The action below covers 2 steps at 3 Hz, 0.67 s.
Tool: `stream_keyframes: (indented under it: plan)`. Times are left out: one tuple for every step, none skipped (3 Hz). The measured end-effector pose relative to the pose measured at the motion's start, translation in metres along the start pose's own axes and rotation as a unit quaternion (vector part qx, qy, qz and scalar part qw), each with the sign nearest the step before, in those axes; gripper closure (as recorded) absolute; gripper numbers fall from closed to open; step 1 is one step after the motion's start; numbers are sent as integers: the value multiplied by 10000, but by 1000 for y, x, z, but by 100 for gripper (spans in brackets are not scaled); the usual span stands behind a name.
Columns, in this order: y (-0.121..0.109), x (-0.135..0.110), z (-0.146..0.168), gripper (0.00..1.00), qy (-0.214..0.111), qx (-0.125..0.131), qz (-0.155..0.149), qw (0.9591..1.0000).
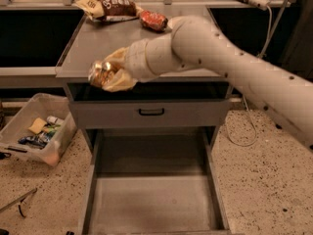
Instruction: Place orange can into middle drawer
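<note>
My gripper [108, 75] is shut on the orange can [100, 74], a shiny golden-orange can held on its side in the air at the front left edge of the grey cabinet top [93, 43]. My pale arm reaches to it from the right. The middle drawer [151, 204] is pulled wide open below, its long grey floor bare. The can is above and left of the drawer's opening.
A red can [153, 20] and a brown snack bag [106, 6] lie at the back of the cabinet top. The shallower drawer with a black handle [151, 112] is slightly open. A clear plastic bin [34, 129] of items sits on the floor at left.
</note>
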<state>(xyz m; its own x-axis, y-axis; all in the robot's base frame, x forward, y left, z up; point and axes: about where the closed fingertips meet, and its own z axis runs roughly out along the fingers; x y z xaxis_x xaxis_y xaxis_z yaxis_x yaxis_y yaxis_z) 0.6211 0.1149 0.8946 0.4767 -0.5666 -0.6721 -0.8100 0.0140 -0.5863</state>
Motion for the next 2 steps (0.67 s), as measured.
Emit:
stream_keyframes:
  plan:
    - [32, 8, 20, 100, 49, -201, 33, 9998]
    - [33, 8, 20, 100, 50, -217, 33, 9997]
